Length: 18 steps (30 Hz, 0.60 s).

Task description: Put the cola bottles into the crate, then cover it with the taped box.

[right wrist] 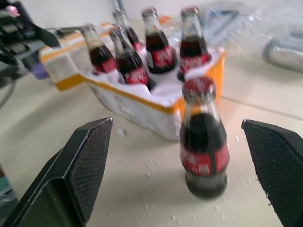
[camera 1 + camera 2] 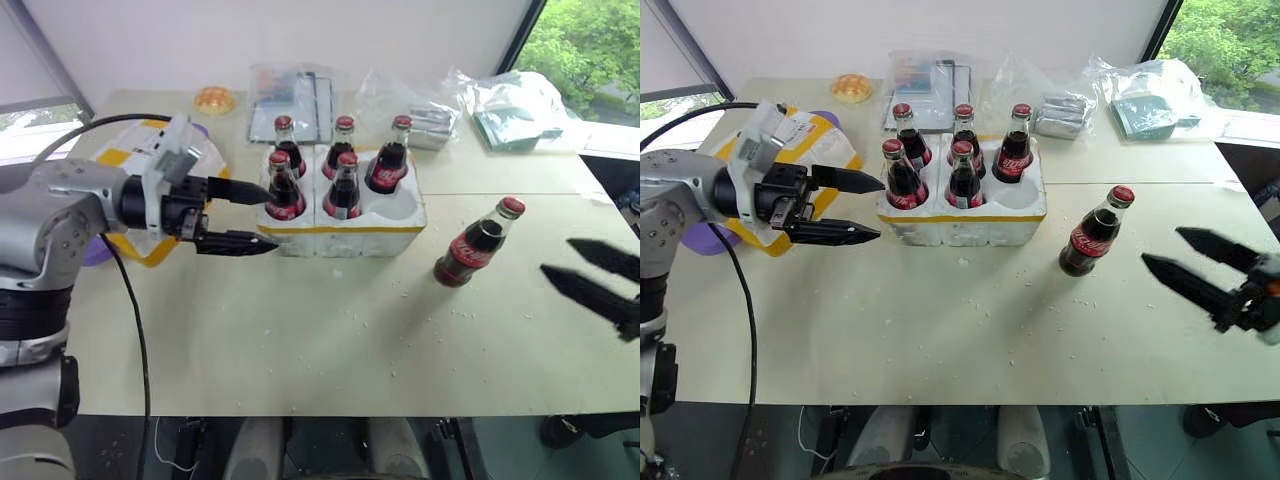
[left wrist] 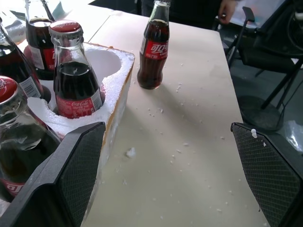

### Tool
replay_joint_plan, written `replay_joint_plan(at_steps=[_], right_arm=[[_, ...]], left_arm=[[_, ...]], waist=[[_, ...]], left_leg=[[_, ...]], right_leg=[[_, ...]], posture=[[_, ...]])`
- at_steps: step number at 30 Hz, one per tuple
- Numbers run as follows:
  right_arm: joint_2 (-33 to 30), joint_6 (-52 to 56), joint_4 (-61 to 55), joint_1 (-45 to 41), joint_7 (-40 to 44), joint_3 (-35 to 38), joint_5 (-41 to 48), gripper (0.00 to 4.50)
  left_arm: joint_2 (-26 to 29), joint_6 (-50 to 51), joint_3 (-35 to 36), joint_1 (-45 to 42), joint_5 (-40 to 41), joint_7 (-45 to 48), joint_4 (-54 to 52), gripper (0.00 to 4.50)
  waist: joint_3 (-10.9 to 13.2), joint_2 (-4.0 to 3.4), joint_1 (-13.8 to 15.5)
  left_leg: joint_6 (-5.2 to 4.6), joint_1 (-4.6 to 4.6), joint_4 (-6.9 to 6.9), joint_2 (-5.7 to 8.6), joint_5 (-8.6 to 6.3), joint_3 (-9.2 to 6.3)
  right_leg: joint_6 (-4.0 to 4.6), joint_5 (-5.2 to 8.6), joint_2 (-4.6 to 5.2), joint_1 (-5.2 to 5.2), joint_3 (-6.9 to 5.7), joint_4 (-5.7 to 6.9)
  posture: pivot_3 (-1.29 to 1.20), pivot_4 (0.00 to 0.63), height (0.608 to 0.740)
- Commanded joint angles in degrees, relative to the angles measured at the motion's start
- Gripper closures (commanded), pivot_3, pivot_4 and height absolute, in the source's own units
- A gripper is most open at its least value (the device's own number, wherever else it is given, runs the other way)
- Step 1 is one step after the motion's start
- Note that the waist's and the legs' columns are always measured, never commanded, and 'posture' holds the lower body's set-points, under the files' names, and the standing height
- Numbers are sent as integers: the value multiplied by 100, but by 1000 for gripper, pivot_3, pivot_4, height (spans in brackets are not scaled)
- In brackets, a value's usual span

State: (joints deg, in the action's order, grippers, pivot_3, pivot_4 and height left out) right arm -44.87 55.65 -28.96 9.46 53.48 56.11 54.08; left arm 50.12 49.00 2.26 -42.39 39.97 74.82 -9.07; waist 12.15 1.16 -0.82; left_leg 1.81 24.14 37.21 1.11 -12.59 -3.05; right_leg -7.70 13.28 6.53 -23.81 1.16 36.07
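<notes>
Right claw (image 2: 1200, 268) wide, empty, lined up on last cola bottle (image 2: 1095, 232) standing on tabletop (image 2: 970, 330) beside crate (image 2: 962, 216) — one well free. Left claw (image 2: 868, 207) wide, empty, near crate. Taped box (image 2: 790, 150) behind left claw.

Head stereo overhead; close wrist views.

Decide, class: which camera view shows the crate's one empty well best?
The left eye view: looking down, it shows the empty well at the crate's front right corner. The right eye view matches. The left wrist view shows its wall behind a bottle; in the right wrist view bottles hide it.
</notes>
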Motion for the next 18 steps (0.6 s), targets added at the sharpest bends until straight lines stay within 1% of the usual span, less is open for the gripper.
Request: replay_joint_plan(at_steps=[1, 4, 7, 9, 14, 18], right_arm=[[686, -732, -279, 65, -588, -602, -387, 0], [1016, -1185, -234, 127, -790, -1086, -702, 0], [1092, -1535, -97, 198, -794, -1507, -952, 0], [1092, -1687, -9, 198, -807, -1657, -986, 0], [1048, -1945, 426, -96, -878, -2091, -1096, 0], [993, -2094, 992, -592, -919, -2489, -1265, 0]], left_arm=[[-63, -53, 81, -63, 93, -147, -183, 52], [-74, -53, 101, 5, 88, -253, -272, 52], [-59, -6, 141, 47, 138, -359, -371, 52], [-45, 18, 161, 63, 170, -413, -416, 52], [-18, 83, 216, 130, 259, -573, -551, 52], [-22, 114, 226, 165, 320, -727, -652, 52]], waist=[[-5, 9, -3], [-5, 4, -6], [-6, 4, 6], [-6, 4, 6], [-6, 4, 2], [-6, 3, -6]], left_leg=[[0, -8, 0, -3, 0, -2], [1, -9, 0, -1, -1, 2], [1, -10, -1, -1, 0, 0], [1, -10, -2, -1, 0, -1], [1, -13, -2, -1, 0, -1], [0, -18, -3, -1, 0, 0]], right_leg=[[0, 1, -3, 8, -2, -1], [3, 1, 1, 8, 2, -4], [2, 1, 0, 9, 0, -3], [2, 1, 0, 11, -1, -4], [3, 2, 0, 13, 0, -4], [4, 2, 0, 15, 1, -4]], posture=[[0, 150, 737], [0, 150, 737], [0, 150, 737], [0, 150, 737], [0, 150, 737], [0, 150, 737]])
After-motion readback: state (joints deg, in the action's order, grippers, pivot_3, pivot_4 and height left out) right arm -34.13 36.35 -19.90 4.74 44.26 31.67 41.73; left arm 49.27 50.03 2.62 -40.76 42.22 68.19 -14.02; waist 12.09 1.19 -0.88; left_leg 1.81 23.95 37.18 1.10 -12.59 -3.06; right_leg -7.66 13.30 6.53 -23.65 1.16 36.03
